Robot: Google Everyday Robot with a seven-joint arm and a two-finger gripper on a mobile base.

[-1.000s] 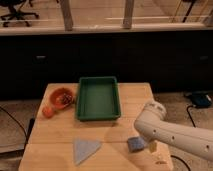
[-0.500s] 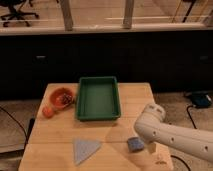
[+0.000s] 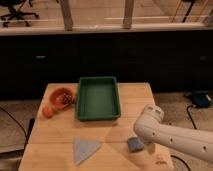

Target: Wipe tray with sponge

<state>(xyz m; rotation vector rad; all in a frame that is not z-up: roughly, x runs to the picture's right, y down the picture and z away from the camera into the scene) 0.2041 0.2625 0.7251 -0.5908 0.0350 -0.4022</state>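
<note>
White arm [image 3: 172, 138] hides the jaws beside the sponge [image 3: 135, 144]; grip cannot be told.

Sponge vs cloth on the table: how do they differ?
Shape: the sponge is a small thick block; the cloth is a flat triangle.
Size: the cloth covers more table than the sponge.
Colour: the sponge is darker blue-grey, the cloth paler.
Position: the sponge sits beside the pincer; the cloth lies apart, further left in view.
Both rest on the wooden table, outside the tray.

Wooden table [image 3: 55, 132] stands before dark cabinets [image 3: 100, 55] under bright windows [image 3: 95, 12].
</note>
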